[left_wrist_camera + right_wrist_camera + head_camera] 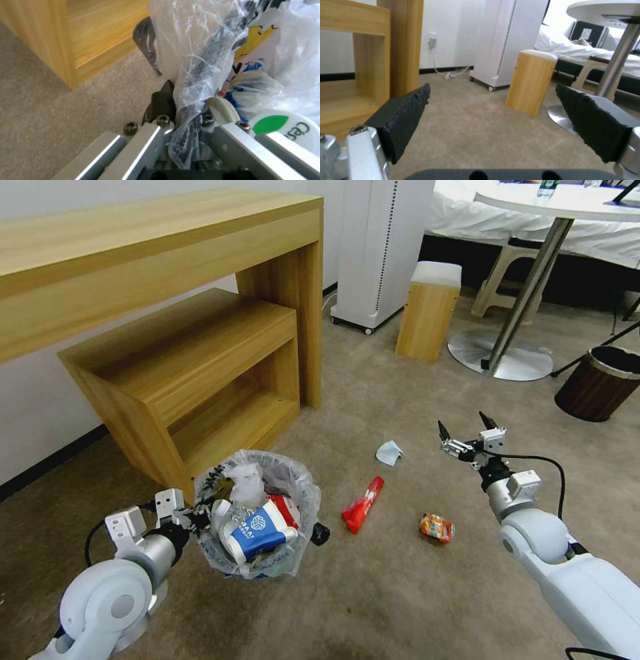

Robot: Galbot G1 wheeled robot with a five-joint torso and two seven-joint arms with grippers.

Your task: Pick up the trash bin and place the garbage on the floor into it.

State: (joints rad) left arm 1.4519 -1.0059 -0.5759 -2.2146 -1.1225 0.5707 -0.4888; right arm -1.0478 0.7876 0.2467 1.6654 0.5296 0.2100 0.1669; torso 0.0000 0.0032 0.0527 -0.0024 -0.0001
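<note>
The small round trash bin lined with crinkly translucent white plastic (257, 513) is held above the beige short-pile carpet floor (373, 593) just off the front corner of the light wooden stepped desk (187, 360), already packed with paper cups and wrappers. The left gripper (193, 513) is clamped on its near rim, fingers closed over bunched liner and the dark rim edge, as the left wrist view shows (186, 110). The bin looks light, but its liner is thin and slippery, so I judge a hold on the stiff rim safer than one on plastic alone. The right gripper (470, 437) hangs above open carpet with its black padded fingers (403, 117) spread wide and nothing between them. On the carpet between the arms lie a long red wrapper (362, 505), a crushed orange can (437, 528) and a pale crumpled tissue (389, 452); all seem light and deformable, the wrapper best pinched across its middle. A small dark item (320, 533) touching the bin's side is too indistinct to name, and the bin's base is hidden by the liner.
</note>
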